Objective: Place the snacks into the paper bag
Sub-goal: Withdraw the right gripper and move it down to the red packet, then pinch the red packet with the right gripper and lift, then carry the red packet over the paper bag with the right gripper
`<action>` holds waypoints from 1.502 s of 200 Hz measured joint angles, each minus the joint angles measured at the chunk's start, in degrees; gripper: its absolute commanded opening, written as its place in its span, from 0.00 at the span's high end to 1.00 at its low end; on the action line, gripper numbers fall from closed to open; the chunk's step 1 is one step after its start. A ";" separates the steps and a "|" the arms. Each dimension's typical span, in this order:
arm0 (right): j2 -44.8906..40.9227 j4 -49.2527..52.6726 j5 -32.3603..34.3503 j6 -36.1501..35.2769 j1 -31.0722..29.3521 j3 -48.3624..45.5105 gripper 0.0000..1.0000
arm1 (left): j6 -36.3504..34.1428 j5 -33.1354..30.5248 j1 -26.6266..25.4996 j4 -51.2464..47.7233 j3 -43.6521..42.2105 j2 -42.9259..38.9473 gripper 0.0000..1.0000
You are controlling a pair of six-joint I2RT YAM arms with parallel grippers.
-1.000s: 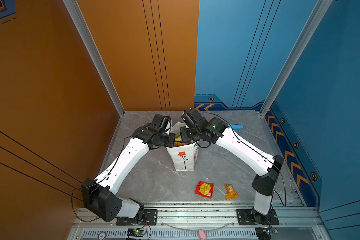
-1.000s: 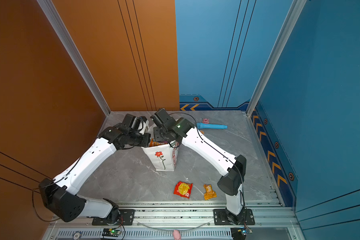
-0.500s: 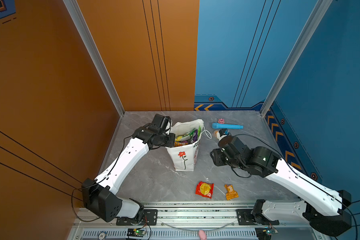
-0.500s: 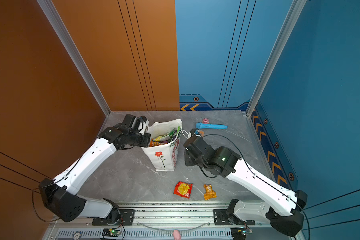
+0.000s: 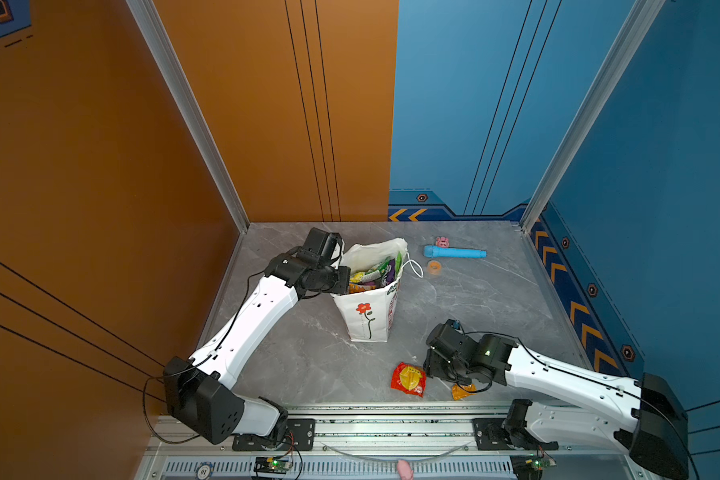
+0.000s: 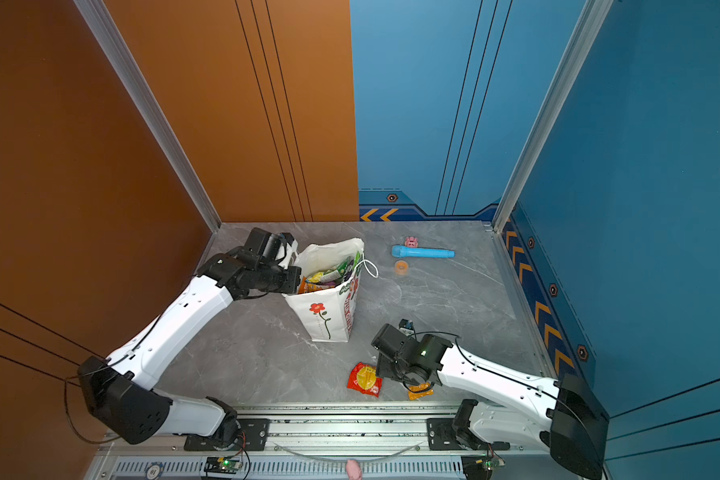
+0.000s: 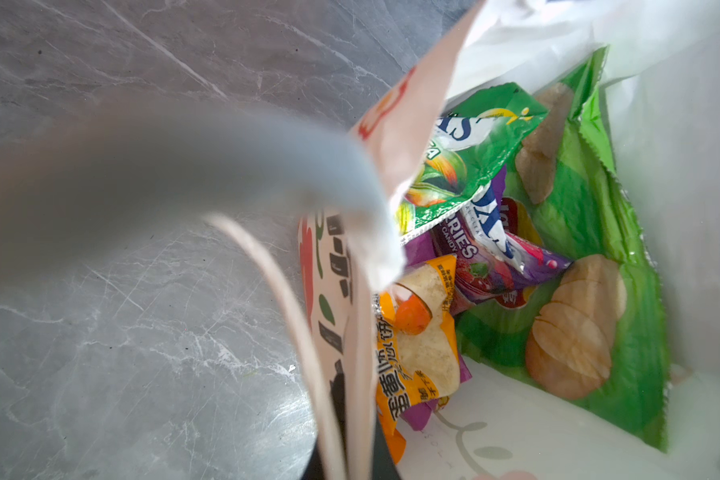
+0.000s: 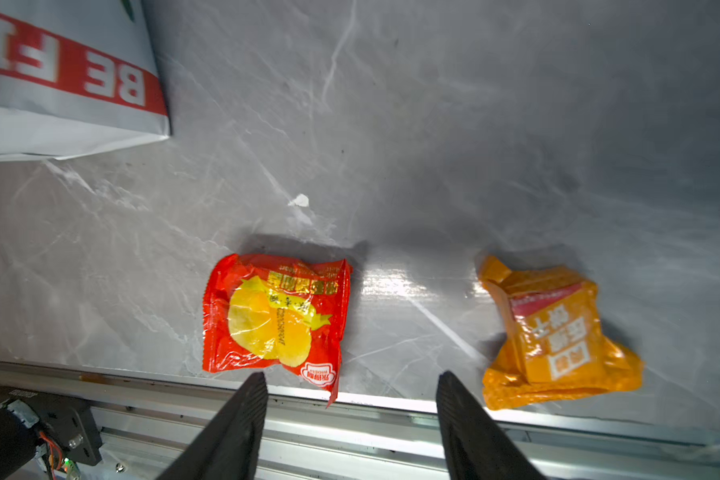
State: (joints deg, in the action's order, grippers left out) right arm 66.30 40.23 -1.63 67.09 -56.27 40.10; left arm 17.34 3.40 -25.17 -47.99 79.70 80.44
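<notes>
The paper bag (image 5: 366, 320) is seen standing upright on the grey marbled surface (image 5: 495, 299), toward the left rear in both top views, with its mouth spread open. The left tool (image 5: 344, 279) is set at the bag's left rim and is clenched on the paper there. In the left wrist view the rim is seen running close past the lens, blurred, and the fingers themselves can hardly be made out.

Inside the bag, a large green chips bag (image 7: 578, 208) is laid against one wall. A green candy bag (image 7: 466, 158) and a purple candy bag (image 7: 495, 266) are lying over it. An orange-yellow wrapper (image 7: 416, 361) is wedged beside the gripped wall.

Outside the bag, a red packet (image 8: 275, 316) and an orange packet (image 8: 553, 336) are laid flat at the front edge of the surface, just before the metal rail (image 8: 391, 432), apart from each other. The right tool (image 8: 351, 376) is held low over that edge, released, with its jaws spread wide and nothing between them. One fingertip is seen close to the red packet and the other close to the orange packet; whether either is touched cannot be told.

At the rear right, well apart from the bag, a blue cylinder (image 5: 454, 252) is laid on its side. A small pink toy (image 5: 442, 241) is placed just behind it and a small orange ring (image 5: 433, 267) just in front of it.
</notes>
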 measured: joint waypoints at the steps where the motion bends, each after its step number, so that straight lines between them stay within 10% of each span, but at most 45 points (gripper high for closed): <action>1: 0.13 -0.09 -0.15 0.07 0.00 -0.07 0.32 | 0.00 0.02 0.00 0.00 0.00 0.02 1.00; 105: 12.72 -7.56 -5.75 2.43 -1.70 1.27 0.40 | -0.02 -0.39 -0.02 0.00 0.00 0.02 1.00; 182: 15.74 -8.96 -6.25 2.43 -1.25 2.27 0.94 | -0.02 -0.44 -0.02 0.00 -0.02 0.02 1.00; 300: 0.35 -0.63 0.96 -0.59 9.79 5.44 0.98 | -0.02 -0.44 -0.02 0.02 -0.02 0.00 1.00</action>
State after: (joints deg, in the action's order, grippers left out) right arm 66.65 39.59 -0.67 66.50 -46.48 45.54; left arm 17.32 2.96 -25.19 -47.97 79.68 80.44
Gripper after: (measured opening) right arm 0.075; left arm 0.045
